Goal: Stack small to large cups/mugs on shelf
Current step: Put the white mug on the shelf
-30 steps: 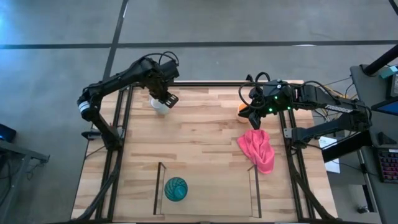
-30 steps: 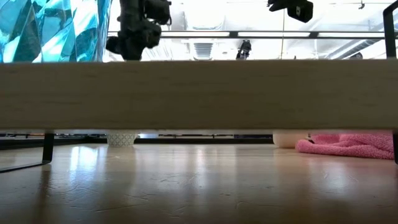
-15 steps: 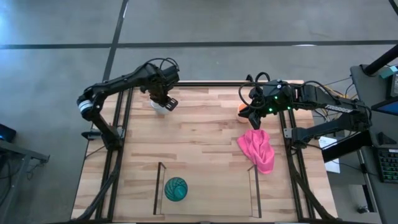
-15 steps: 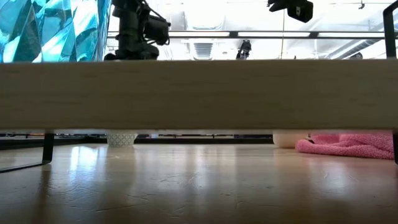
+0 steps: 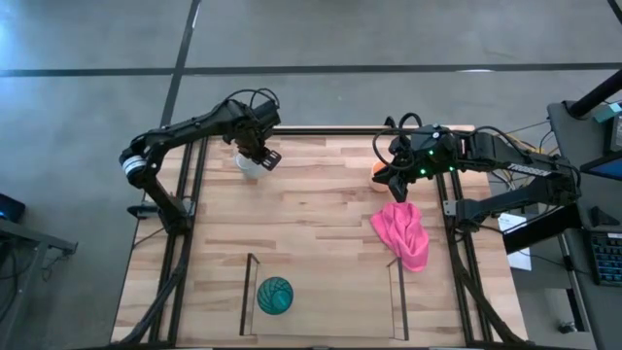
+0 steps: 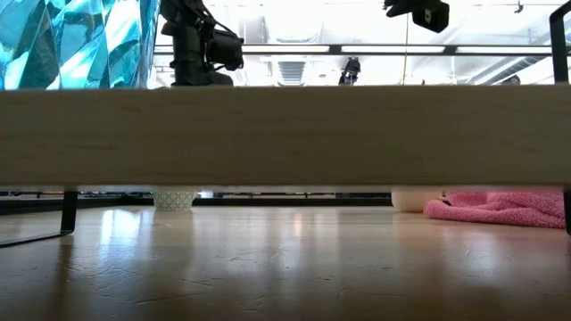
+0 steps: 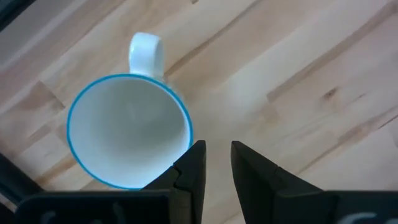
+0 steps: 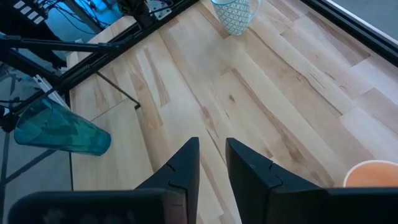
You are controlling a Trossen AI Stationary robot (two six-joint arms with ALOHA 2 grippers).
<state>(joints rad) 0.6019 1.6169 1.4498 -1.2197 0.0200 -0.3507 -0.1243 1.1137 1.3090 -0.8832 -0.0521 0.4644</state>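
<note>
While the left tool (image 7: pixel 215 163) hangs just right of the white handled mug (image 7: pixel 129 127), fingers nearly closed and empty just beside its blue-edged rim, the handle juts away from the tool; smooth glazed mug, upright on the pale wood counter (image 5: pixel 321 224); farther off, the teal-green ribbed tumbler (image 5: pixel 275 295) stands in the shelf (image 5: pixel 321 297); the right tool (image 8: pixel 211 163), narrowly parted and empty, waits near the orange handled mug (image 8: pixel 372 174).

Over the last second my left arm has lowered toward the counter. My left fingers (image 5: pixel 260 157), which a second ago hung just on the near-right side of the white mug (image 5: pixel 249 163), now sit just to the right of it. In the low view my left wrist has swung a little rightward and turned.
</note>
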